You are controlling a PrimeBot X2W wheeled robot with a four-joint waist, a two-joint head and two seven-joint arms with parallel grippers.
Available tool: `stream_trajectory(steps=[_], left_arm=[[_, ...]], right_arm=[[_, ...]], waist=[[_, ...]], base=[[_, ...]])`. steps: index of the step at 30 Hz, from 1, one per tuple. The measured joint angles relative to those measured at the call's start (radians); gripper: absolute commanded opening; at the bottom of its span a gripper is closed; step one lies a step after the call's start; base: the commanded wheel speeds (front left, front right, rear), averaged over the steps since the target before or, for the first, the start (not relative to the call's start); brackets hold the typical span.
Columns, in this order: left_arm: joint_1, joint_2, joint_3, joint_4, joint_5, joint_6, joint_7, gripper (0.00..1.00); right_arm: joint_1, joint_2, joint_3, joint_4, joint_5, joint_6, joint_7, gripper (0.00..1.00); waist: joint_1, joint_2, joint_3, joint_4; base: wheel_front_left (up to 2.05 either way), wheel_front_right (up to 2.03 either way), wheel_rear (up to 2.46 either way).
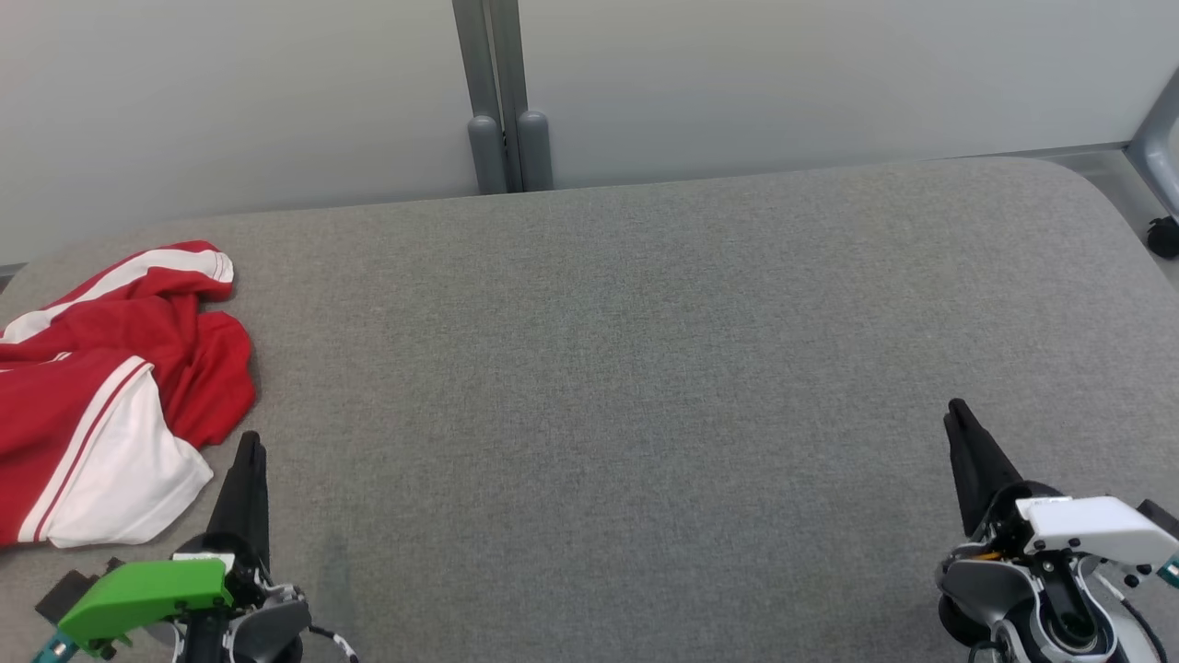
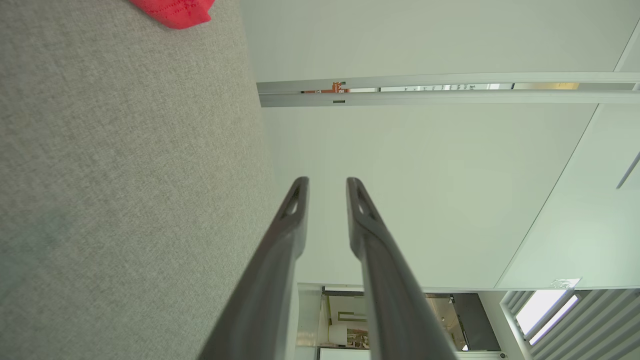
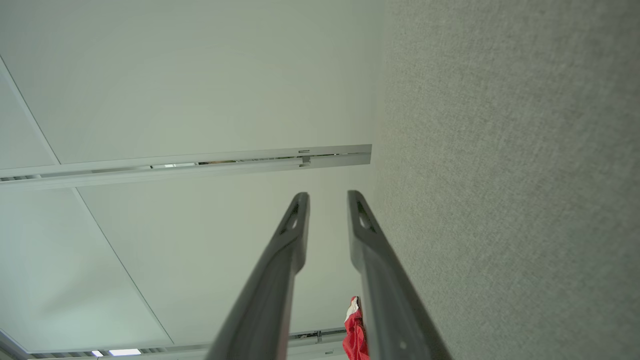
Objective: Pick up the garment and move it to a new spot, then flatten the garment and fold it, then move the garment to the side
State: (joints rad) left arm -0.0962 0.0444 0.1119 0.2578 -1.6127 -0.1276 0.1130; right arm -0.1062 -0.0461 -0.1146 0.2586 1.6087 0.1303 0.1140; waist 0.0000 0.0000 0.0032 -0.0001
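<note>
Crumpled red garment (image 1: 101, 387) on grey surface (image 1: 645, 368), left pincer (image 2: 327, 182), right pincer (image 3: 327, 195) parted, empty

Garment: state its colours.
The garment is red with white panels and stripes; the head view shows it best.

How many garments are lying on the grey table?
1. The red-and-white garment lies crumpled at the table's left edge; part of it is cut off by the head view's border.
</note>
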Motion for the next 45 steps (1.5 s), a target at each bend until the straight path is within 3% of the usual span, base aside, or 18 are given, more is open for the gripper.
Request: stream_trajectory(steps=[10,19,29,45], left_arm=[[0.028,-0.005,-0.019,0.014,0.008,0.001,-0.037,1.00],[0.028,-0.005,-0.026,-0.010,0.096,0.001,-0.080,1.00],[0.028,-0.005,-0.030,-0.037,0.278,0.001,-0.120,1.00],[0.029,-0.004,-0.057,-0.085,0.629,0.040,-0.177,1.00]], right_arm=[[0.022,0.005,0.041,0.001,-0.016,0.000,-0.031,1.00],[0.017,-0.006,0.098,-0.032,-0.058,0.000,-0.078,1.00],[0.005,-0.008,0.133,-0.068,-0.186,0.000,-0.120,1.00],[-0.011,-0.010,0.189,-0.082,-0.523,0.000,-0.178,1.00]], waist=[[0.0000,0.0000,0.001,0.001],[0.0000,0.0000,0.001,0.003],[0.0000,0.0000,0.001,0.005],[0.0000,0.0000,0.004,0.009]], base=[[0.00,0.00,0.00],[0.00,0.00,0.00],[0.00,0.00,0.00],[0.00,0.00,0.00]])
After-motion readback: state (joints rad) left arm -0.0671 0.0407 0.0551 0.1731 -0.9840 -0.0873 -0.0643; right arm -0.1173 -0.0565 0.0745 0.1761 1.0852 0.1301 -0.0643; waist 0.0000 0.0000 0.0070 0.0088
